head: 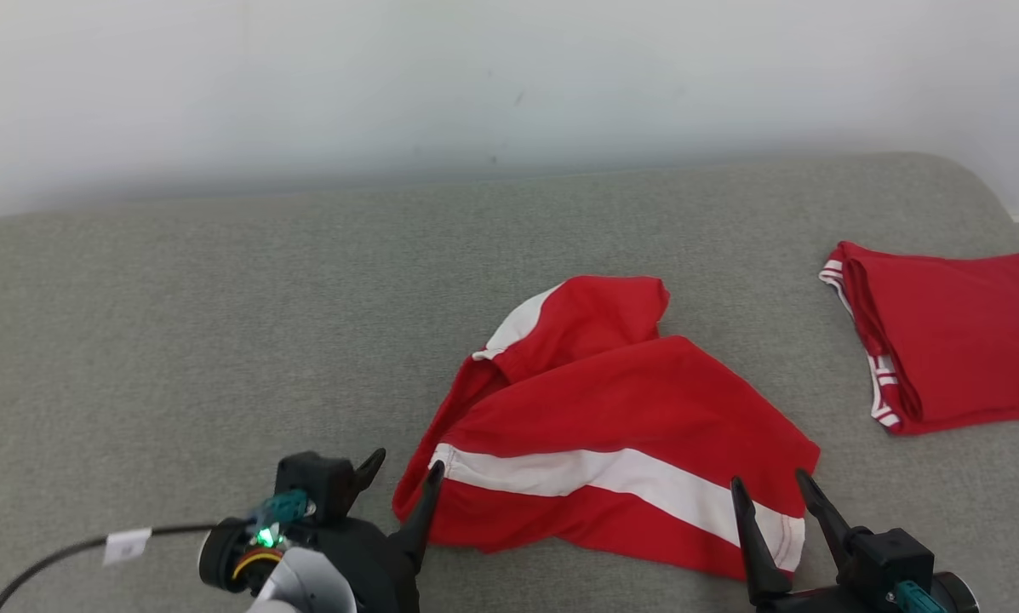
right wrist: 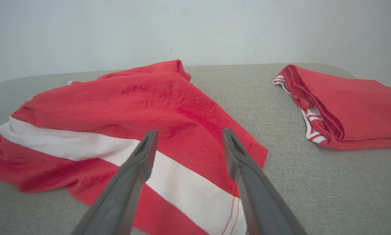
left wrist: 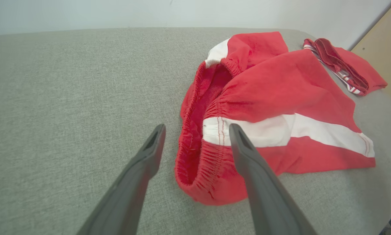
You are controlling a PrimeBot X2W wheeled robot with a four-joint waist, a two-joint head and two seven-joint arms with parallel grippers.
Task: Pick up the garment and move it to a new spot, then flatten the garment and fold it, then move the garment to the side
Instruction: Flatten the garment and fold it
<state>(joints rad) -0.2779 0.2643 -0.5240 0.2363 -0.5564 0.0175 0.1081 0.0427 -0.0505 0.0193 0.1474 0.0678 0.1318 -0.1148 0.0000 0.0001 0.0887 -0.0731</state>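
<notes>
The garment (head: 611,417) is a pair of red shorts with a white side stripe, lying crumpled on the grey cushion; it also shows in the left wrist view (left wrist: 273,98) and the right wrist view (right wrist: 143,107). My left gripper (head: 403,472) stands open at the elastic waistband end, and the waistband (left wrist: 198,163) lies between and just beyond its fingers. Over the hem corner at the other end my right gripper (head: 771,489) hangs open, its fingers (right wrist: 139,156) above the white stripe. Nothing is held.
A second red garment (head: 943,340), folded, with white striped trim, lies at the cushion's right edge (right wrist: 339,107). The grey cushion (head: 177,340) stretches wide to the left. A pale wall rises behind it. A black cable (head: 49,558) trails from my left wrist.
</notes>
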